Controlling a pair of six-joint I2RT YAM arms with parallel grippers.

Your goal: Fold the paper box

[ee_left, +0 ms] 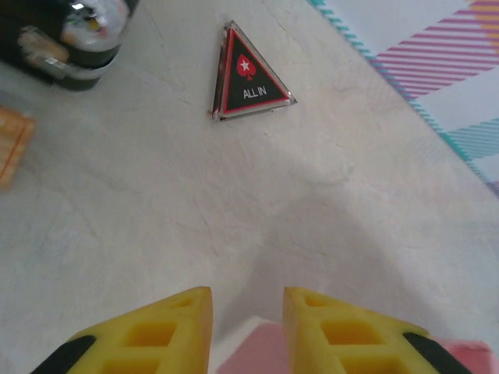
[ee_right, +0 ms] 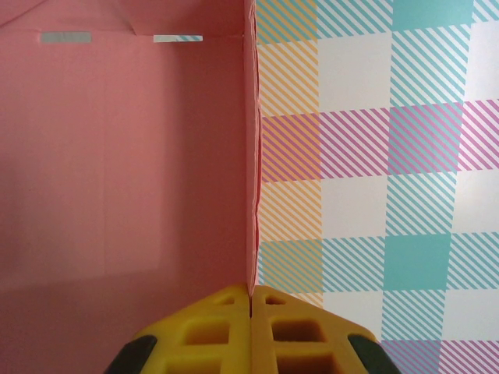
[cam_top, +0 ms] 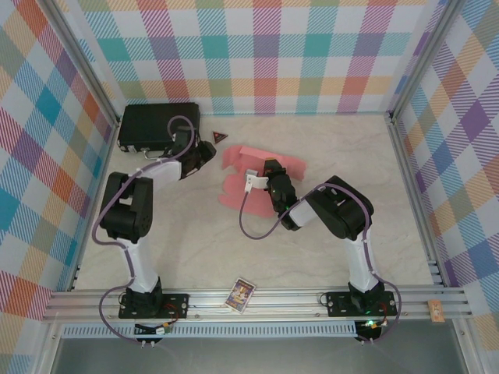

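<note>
The paper box (ee_right: pixel 125 156) is matt pink card, the table (ee_left: pixel 156 218) smooth and marbled, the triangular token (ee_left: pixel 248 78) glossy.

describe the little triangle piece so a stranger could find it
Find the black hard case in the far-left corner. Just right of it, before the pink paper box, lies a small triangle token. It alone is black and red, marked ALL IN.

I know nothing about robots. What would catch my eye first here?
The pink paper box lies in the middle of the table, with the right gripper shut on one of its edges. Loud checked walls surround everything. At the far left, a black case sits beside a small triangular ALL IN marker.
</note>
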